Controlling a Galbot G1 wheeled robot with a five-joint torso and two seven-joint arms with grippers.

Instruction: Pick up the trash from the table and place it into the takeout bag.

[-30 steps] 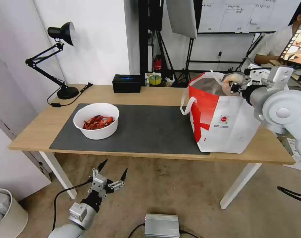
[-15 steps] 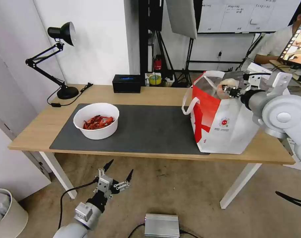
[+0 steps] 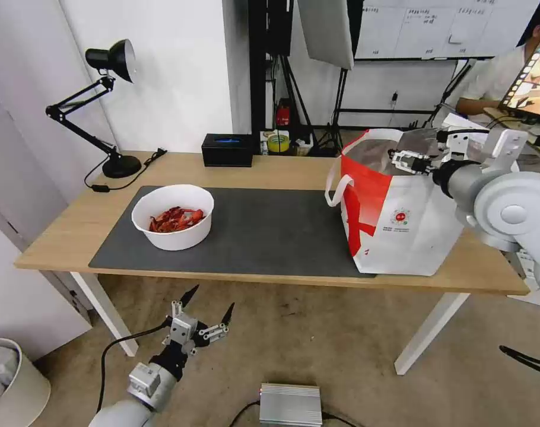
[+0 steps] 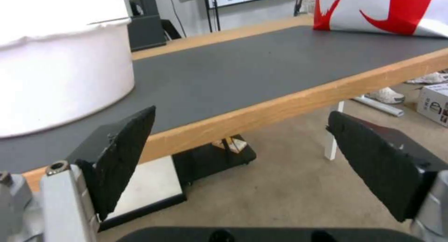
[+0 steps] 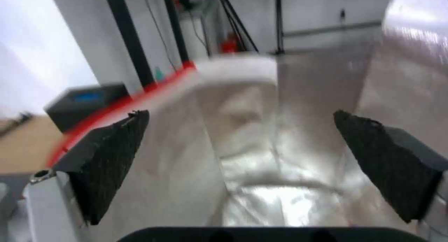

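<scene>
Right gripper (image 3: 402,160) at upper right of head view, over open mouth of takeout bag (image 3: 400,228); fingers spread, nothing between them. Right wrist view: 2 black pads (image 5: 110,154) apart, silver foil lining (image 5: 261,158) beneath.

Takeout bag upright at right end of table (image 3: 282,169), partly on dark grey mat (image 3: 264,231).

White bowl of red crayfish shells (image 3: 173,216) on mat, left of centre.

Left gripper (image 3: 206,305) low at bottom left of frame, below table edge, fingers spread, holding nothing.
</scene>
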